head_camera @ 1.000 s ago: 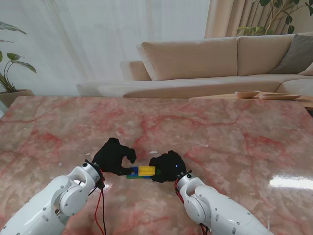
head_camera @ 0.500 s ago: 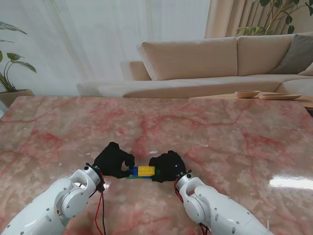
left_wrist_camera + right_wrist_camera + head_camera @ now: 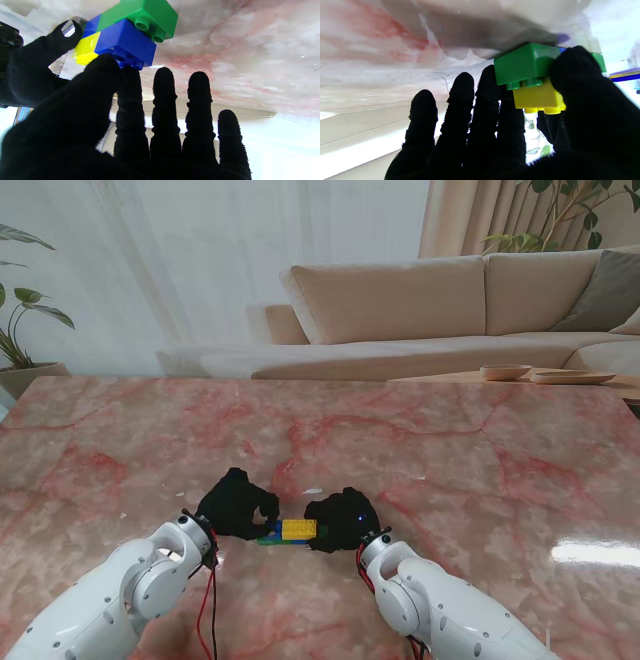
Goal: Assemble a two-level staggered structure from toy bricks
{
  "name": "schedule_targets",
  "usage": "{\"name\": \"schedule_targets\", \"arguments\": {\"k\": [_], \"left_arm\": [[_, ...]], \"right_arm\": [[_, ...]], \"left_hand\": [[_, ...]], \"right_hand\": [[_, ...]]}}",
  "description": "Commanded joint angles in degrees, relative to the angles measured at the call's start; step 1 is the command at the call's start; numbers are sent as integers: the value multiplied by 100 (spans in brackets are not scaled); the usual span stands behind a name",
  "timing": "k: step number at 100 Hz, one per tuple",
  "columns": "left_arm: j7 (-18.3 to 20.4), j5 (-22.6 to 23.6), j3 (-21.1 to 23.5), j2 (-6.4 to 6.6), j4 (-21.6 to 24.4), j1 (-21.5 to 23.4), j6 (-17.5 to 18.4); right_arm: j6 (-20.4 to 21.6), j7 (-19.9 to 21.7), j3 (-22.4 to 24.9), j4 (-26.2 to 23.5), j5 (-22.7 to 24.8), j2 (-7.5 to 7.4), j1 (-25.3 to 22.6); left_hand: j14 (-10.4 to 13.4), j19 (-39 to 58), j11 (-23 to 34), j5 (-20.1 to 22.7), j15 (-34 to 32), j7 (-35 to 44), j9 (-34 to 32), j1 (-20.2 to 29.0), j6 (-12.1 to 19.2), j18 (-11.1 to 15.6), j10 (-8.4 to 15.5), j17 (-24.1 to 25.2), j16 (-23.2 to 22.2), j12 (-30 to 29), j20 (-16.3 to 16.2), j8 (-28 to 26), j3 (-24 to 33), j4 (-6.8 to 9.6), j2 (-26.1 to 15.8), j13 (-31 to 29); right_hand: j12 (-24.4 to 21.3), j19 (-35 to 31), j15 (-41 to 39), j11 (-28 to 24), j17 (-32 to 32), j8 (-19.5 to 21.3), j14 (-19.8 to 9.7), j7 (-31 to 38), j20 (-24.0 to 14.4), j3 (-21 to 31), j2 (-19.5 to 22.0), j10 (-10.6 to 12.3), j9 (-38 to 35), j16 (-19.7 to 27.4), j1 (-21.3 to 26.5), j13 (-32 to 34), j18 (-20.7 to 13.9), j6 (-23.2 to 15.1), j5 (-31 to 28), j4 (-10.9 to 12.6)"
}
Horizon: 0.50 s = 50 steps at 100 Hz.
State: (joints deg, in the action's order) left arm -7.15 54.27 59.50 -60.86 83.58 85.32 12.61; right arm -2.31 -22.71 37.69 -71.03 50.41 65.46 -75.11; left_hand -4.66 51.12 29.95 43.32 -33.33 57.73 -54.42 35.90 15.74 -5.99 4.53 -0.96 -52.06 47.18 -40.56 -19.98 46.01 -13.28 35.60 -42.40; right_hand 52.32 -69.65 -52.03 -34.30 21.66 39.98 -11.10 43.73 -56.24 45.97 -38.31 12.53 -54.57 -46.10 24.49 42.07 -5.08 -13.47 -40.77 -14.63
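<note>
A small brick stack lies on the marble table between my hands. Its lower level is green bricks [image 3: 272,541] [image 3: 140,12] [image 3: 525,62] with a blue one between them. On top sit a blue brick [image 3: 272,528] [image 3: 125,42] and a yellow brick [image 3: 299,528] [image 3: 85,47] [image 3: 537,97], shifted along the lower level. My left hand [image 3: 235,505] has thumb and index fingertips [image 3: 105,67] pressed on the blue brick's studs. My right hand [image 3: 343,520] grips the stack's other end, thumb [image 3: 575,67] over green and yellow, fingers behind.
The pink marble table [image 3: 450,450] stretches around the hands. A beige sofa [image 3: 430,300] stands beyond its far edge, and a plant [image 3: 20,320] at the far left. Red and black cables [image 3: 205,610] hang under my left wrist.
My left hand has curled down and closed in on the blue brick at the stack's left end. The right hand and the stack have stayed put.
</note>
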Motion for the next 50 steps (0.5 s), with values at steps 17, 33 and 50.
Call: {"name": "schedule_targets", "arguments": {"k": [17, 33, 50], "left_arm": [[-90, 111, -140, 9, -188, -108, 63], [-116, 145, -199, 19, -272, -156, 113], [-183, 256, -290, 40, -371, -216, 171]], "right_arm": [[3, 94, 14, 17, -15, 4, -36], [-3, 99, 19, 5, -1, -1, -45], [11, 92, 6, 10, -3, 1, -38]], "left_hand": [[-35, 120, -26, 133, -174, -20, -245, 179, 54, -95, 53, 98, 31, 133, -9, 32, 15, 93, -48, -52], [-29, 151, 15, 220, -224, 83, -351, 204, 130, -106, 68, 62, 27, 166, -11, 13, -49, 63, 42, -135], [-20, 271, -55, 448, -339, 191, -647, 270, 218, -121, 116, -46, 24, 162, -25, 137, -70, 61, 169, -337]], "right_hand": [[68, 25, -32, -64, -85, 70, -161, 393, -163, 449, 296, 201, -45, -90, 359, -33, 8, -843, -302, -70], [71, 27, -32, -62, -85, 71, -165, 393, -164, 456, 289, 197, -49, -91, 357, -34, 8, -848, -304, -74], [75, 28, -32, -61, -85, 71, -166, 393, -164, 460, 293, 199, -47, -91, 356, -34, 8, -848, -305, -74]]}}
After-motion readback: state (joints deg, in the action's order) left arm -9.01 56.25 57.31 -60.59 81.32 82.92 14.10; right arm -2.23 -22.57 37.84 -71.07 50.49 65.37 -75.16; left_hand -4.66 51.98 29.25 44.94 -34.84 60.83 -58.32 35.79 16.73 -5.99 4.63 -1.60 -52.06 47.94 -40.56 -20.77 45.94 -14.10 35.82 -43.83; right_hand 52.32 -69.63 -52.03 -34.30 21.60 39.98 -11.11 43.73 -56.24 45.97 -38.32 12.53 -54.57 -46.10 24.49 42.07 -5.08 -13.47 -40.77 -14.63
